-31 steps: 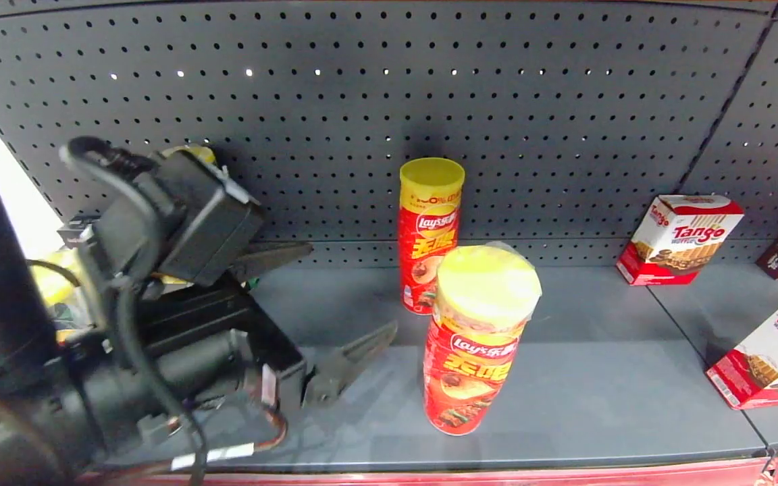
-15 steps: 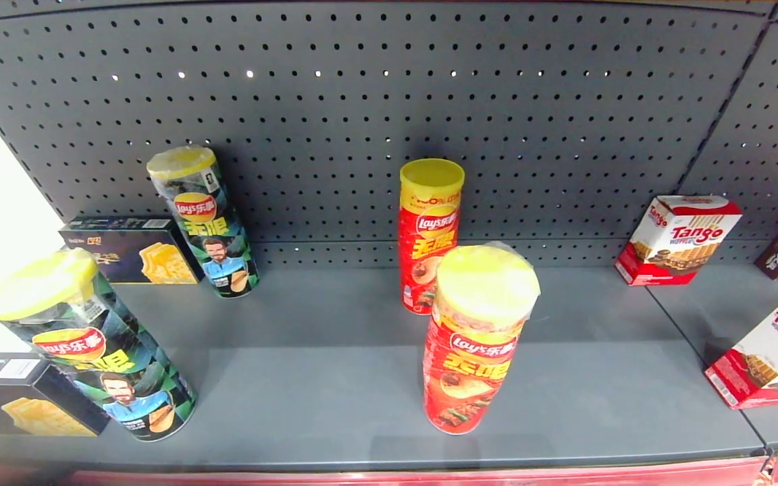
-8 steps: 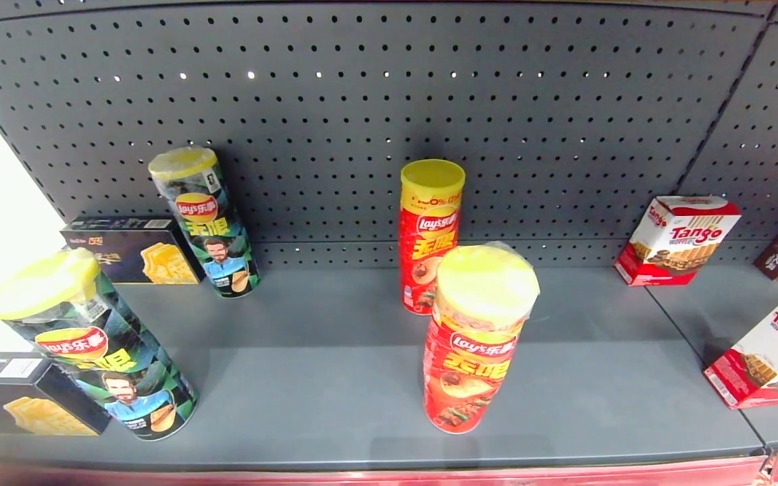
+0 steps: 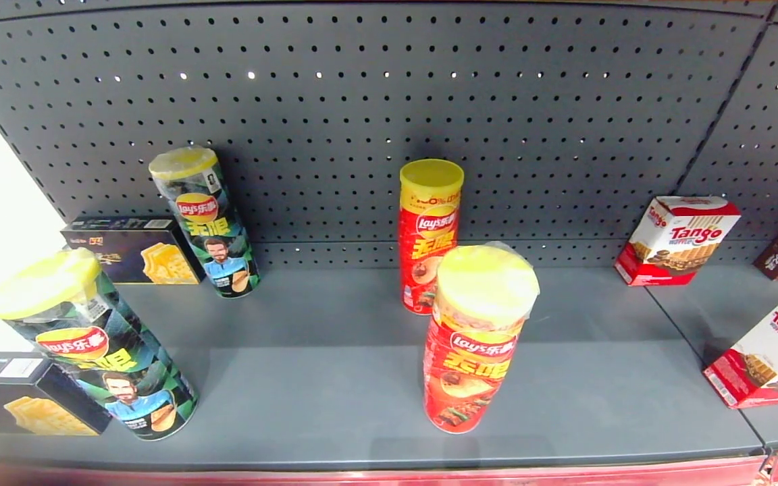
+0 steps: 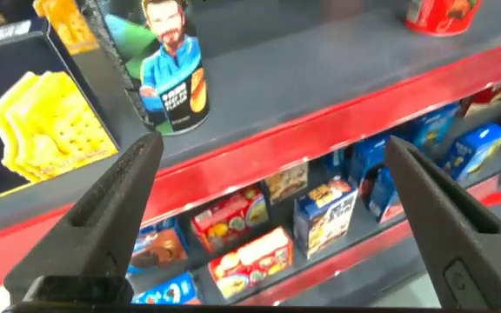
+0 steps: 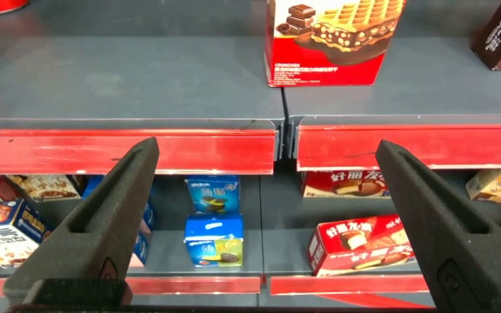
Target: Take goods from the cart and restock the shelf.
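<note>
On your shelf (image 4: 335, 378) stand green-and-black cans (image 4: 98, 364) toward the left and red cans (image 4: 477, 337) mid-shelf, all upright and yellow-lidded, each pair one behind the other. Bare grey stretches between them suggest restocking is only partly done. Your left hand (image 5: 272, 146) and right hand (image 6: 268, 149) both gape wide, holding nothing, facing the shelf's red front edge.

On the grey shelf (image 4: 335, 391) the front red can (image 4: 473, 351) stands with the rear red can (image 4: 428, 229) at its eleven o'clock, green cans (image 4: 102, 351) at nine o'clock, wafer boxes (image 4: 678, 237) at three o'clock.
</note>
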`<state>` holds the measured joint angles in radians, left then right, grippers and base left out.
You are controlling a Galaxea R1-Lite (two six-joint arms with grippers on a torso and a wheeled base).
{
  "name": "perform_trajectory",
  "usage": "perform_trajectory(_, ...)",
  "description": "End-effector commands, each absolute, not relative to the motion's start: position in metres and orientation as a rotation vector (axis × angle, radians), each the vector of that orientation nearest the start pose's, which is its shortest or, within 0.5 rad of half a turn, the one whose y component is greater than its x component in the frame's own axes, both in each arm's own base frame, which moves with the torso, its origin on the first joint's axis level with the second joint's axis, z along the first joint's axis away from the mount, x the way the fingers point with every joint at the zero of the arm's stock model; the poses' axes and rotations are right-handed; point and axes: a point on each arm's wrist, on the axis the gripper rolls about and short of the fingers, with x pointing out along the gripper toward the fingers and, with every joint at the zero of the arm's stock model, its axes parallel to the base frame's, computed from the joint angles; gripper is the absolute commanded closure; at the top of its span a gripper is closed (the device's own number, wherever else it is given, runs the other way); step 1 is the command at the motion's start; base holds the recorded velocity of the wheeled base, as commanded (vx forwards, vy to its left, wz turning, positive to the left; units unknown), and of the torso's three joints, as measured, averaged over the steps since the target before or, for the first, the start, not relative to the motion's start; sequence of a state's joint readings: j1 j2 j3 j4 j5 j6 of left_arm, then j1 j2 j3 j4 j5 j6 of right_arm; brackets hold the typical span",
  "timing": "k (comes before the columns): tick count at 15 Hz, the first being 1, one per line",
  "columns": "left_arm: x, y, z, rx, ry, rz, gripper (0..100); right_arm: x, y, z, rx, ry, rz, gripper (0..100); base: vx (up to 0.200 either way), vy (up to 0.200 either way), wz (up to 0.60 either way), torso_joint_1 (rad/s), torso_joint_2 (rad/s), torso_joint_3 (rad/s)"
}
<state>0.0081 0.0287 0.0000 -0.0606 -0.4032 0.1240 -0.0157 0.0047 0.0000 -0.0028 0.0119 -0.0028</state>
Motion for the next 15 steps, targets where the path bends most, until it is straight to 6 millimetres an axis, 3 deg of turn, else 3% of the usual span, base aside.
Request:
perform_trajectory(1,-0.0248,-0.009,0.0817,0.134,-0.085,-0.396,0,-0.0223,0.0006,0.0759,-0.003,0.003,-0.003,0,0.0,0.0,0.0,0.0,0.0,0.0)
perform_trajectory(4,-0.0246,-0.0087,0.0817,0.085,-0.075,-0.383,0,-0.0223,0.0006,0.0759,-0.003,0.003,-0.003,0,0.0,0.0,0.0,0.0,0.0,0.0)
perform_trajectory(6,-0.023,-0.0027,0.0791,0.106,-0.041,-0.107,0,-0.0223,0.0006,0.0759,-0.003,0.003,-0.002,0,0.0,0.0,0.0,0.0,0.0,0.0)
perform_trajectory(8,-0.0228,-0.0008,0.0752,0.084,0.002,-0.023,0,-0.0223,0.0006,0.0759,-0.003,0.003,-0.003,0,0.0,0.0,0.0,0.0,0.0,0.0)
perform_trajectory(15,-0.0228,-0.0017,0.0752,0.078,0.0,-0.066,0,-0.0223,0.0006,0.0759,-0.003,0.003,0.0,0,0.0,0.0,0.0,0.0,0.0,0.0)
